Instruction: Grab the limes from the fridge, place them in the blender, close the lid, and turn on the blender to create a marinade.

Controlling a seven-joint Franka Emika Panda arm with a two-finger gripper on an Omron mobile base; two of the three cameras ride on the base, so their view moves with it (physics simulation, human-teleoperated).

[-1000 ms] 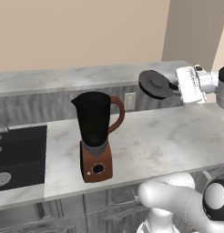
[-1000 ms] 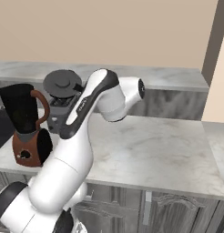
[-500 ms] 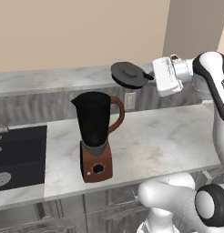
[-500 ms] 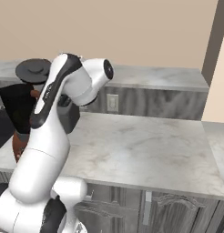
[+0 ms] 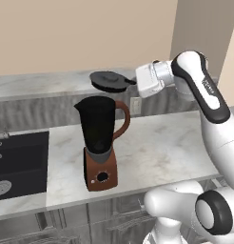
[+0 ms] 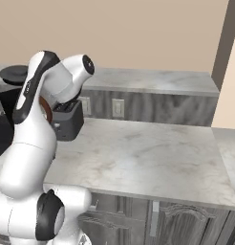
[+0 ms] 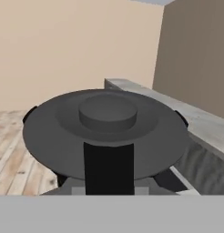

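The lid [image 5: 109,80] reads on my screens as a round, flat, near-black disc with a raised centre knob; in the hand view [image 7: 106,129] the knob is a low cylinder on a shallow dome. The blender [image 5: 102,142] is a tall dark jug with a spout at its left rim and a curved reddish-brown handle on its right, seated on a reddish-brown base with a round knob.

The arm rises from the lower right of the left base view, bends at a high elbow and reaches left with the forearm about level. The gripper [image 5: 131,81] points left along the horizontal. One dark handle tab juts from the lid's near rim; the fingers are narrow, clamped on that tab.

I see the lid held in the air, level, knob upward, its flat face parallel to the tabletop [image 5: 157,147]. It sits above the jug's open mouth, apart from it. The blender stands upright near the tabletop's left end, beside the black sink [image 5: 19,162], long axis vertical.
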